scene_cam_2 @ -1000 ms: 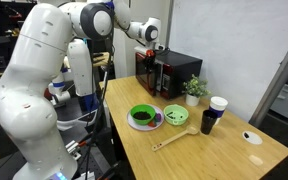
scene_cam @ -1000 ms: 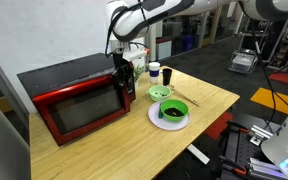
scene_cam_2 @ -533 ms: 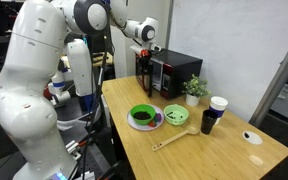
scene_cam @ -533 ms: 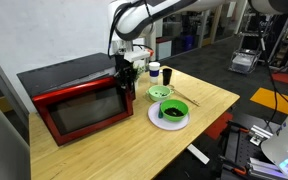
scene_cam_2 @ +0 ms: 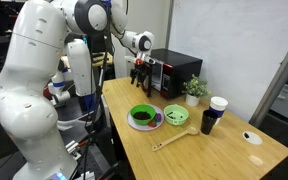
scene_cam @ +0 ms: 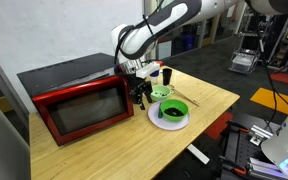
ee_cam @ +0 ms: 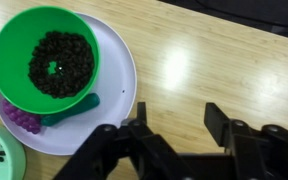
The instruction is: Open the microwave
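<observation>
The glossy red microwave (scene_cam: pixel 79 105) with a dark glass door stands at the back of the wooden table, also seen end-on (scene_cam_2: pixel 179 72). Its door stands ajar. My gripper (scene_cam: pixel 141 98) hangs just off the microwave's control-panel end, fingers pointing down at the table, apart from the door (scene_cam_2: pixel 138 75). In the wrist view the gripper (ee_cam: pixel 176 112) is open, with only bare wood between its fingers.
A green bowl of dark beans (ee_cam: pixel 54 62) sits on a white plate (ee_cam: pixel 119 110) close beside the gripper (scene_cam: pixel 170 110). A smaller green bowl (scene_cam: pixel 160 93), a wooden spoon (scene_cam_2: pixel 169 140), a black cup (scene_cam_2: pixel 208 120), a white cup (scene_cam_2: pixel 218 104) and a potted plant (scene_cam_2: pixel 194 88) stand nearby.
The gripper has come away from the microwave's front edge, dropped towards the table and opened its jaws; it was shut against the microwave before.
</observation>
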Controlling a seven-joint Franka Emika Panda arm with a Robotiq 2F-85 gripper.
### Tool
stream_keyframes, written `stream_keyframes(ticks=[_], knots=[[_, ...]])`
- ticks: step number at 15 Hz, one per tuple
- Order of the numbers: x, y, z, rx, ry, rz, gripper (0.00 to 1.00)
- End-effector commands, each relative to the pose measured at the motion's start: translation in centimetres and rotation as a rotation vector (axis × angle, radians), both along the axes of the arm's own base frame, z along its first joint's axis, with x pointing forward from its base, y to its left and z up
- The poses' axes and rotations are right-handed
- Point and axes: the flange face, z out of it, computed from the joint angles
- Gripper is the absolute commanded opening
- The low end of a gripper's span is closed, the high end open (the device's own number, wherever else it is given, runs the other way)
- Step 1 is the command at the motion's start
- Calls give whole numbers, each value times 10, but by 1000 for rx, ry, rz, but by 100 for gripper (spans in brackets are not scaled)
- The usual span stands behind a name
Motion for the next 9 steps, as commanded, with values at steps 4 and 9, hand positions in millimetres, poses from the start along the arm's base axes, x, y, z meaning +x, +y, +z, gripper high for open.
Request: stream_keyframes(ticks=[4,9], knots=[[-24,5,-4,-128,74,100,100],[-15,21,20,-148,-84,179,100]])
